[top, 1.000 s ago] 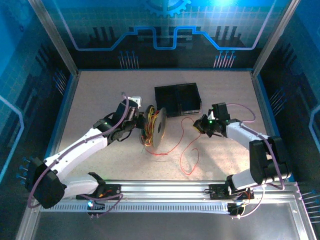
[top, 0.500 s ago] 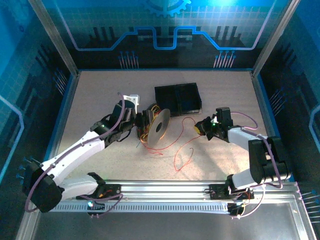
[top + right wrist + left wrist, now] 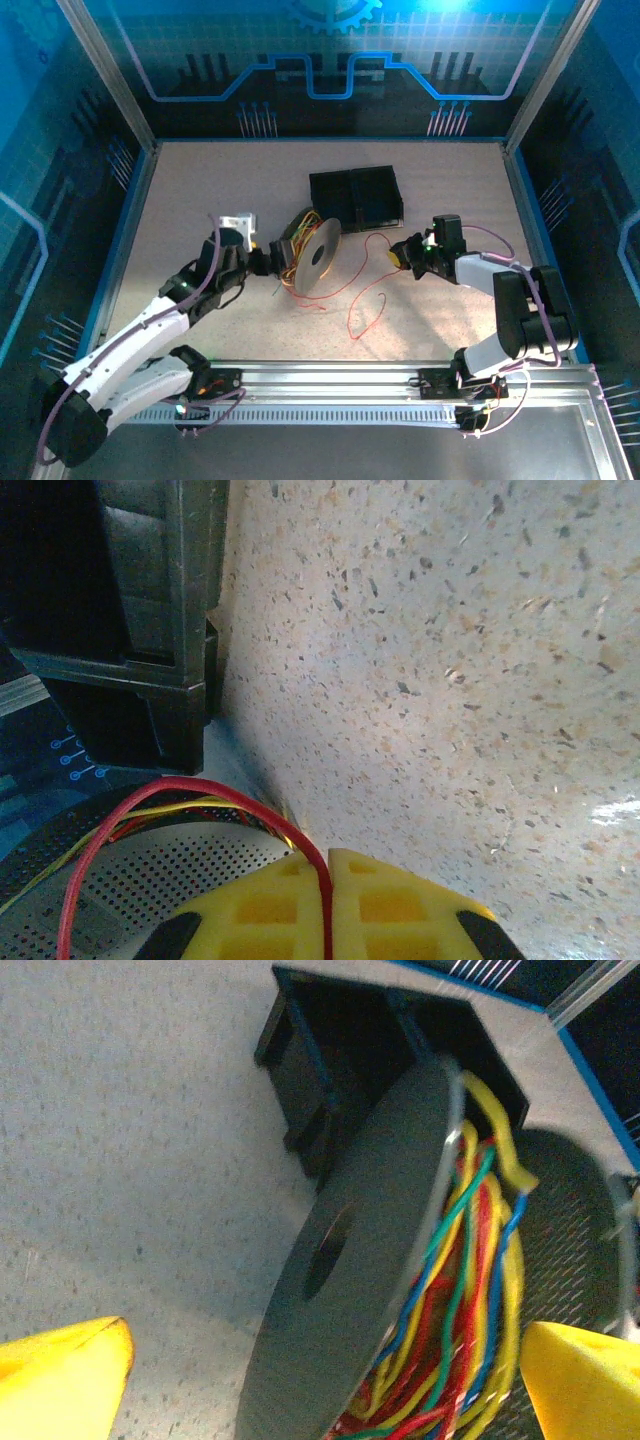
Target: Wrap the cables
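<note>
Left end effector — its yellow fingers are now spread wide and drawn a little back from the black spool, which they clasped a second ago. The spool stands unheld on the bench, leaning on its rim just in front of the black tray.

Most of the cables — red, yellow, blue and green — lie wound between the spool's flanges. One red strand runs loose across the bench, loops toward the near side, and climbs to the right end effector. That one is pressed together, pinching the strand between its pads.

The release reads as a re-grip between turns, not a finish, because the loose length is not yet wound. With the spool free, a pull from the right could probably drag or topple it.
</note>
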{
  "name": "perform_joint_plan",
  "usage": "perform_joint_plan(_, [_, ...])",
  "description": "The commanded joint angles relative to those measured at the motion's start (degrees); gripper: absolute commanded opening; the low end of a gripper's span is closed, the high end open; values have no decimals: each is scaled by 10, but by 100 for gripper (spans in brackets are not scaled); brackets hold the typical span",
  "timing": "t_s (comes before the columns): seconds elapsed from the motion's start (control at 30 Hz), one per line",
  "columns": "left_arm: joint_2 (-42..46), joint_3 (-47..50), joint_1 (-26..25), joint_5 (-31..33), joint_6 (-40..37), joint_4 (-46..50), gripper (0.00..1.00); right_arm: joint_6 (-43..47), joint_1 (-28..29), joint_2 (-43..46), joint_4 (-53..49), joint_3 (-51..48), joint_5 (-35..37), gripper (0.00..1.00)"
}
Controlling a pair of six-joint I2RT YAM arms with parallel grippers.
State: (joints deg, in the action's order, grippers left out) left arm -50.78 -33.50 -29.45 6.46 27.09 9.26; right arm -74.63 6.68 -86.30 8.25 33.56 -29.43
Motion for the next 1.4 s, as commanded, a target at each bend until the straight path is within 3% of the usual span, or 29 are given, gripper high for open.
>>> perform_joint_plan(0.0, [31, 56, 3, -17, 18, -75, 99, -7, -7, -10, 10, 2, -19, 0])
perform_joint_plan(0.17, [30, 112, 3, -20, 0, -156, 84, -7, -6, -17, 13, 5, -20, 0])
perform_joint_plan(0.27, [7, 111, 3, -21, -13, -170, 70, -6, -6, -19, 12, 7, -21, 0])
perform_joint_plan(0.5, [-26, 107, 3, -28, -32, -186, 52, -2, -6, -19, 6, 12, -22, 0])
perform_joint_plan(1.23, [-69, 102, 0, -13, -52, -178, 50, -3, -7, -24, 12, 17, -31, 0])
perform_joint_plan(1.3, [-70, 99, -3, -12, -54, -178, 44, -3, -7, -25, 12, 17, -31, 0])
perform_joint_plan(1.37, [-73, 94, -7, -10, -56, -172, 30, -3, -7, -26, 11, 18, -32, 0])
